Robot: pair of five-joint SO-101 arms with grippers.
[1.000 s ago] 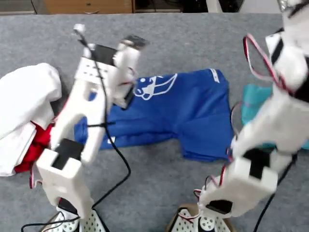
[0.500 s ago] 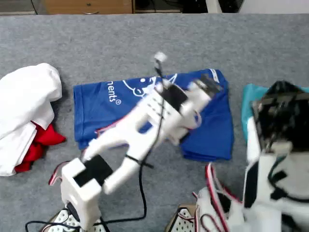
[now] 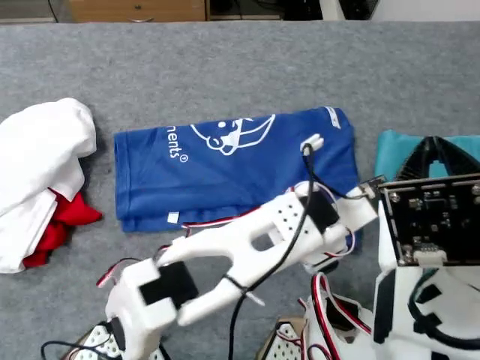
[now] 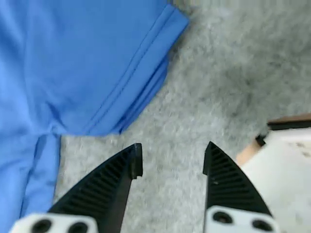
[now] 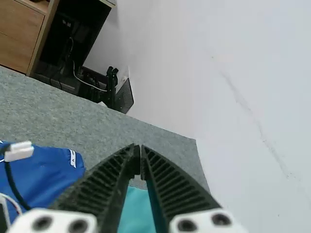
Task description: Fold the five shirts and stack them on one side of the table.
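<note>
The grey, felt-like table (image 3: 225,67) carries the work, and the task seems to be near its beginning. The blue shirt (image 3: 225,165) lies flat in the middle and looks folded only in part, as a long band with one sleeve sticking out toward the arms. At one side the white shirt (image 3: 41,157) is a loose heap on top of the red shirt (image 3: 64,221), both unfolded, and no neat stack is made yet. The left gripper (image 4: 172,160) hangs half open and empty just beside that blue sleeve, above bare table. The right gripper (image 5: 140,155) is closed on nothing and lifted toward the wall. The right arm covers most of the teal shirt (image 3: 390,154), so I cannot tell whether it is folded. The left arm hides the blue shirt's near corner, and whether the heap holds more shirts I cannot tell.
</note>
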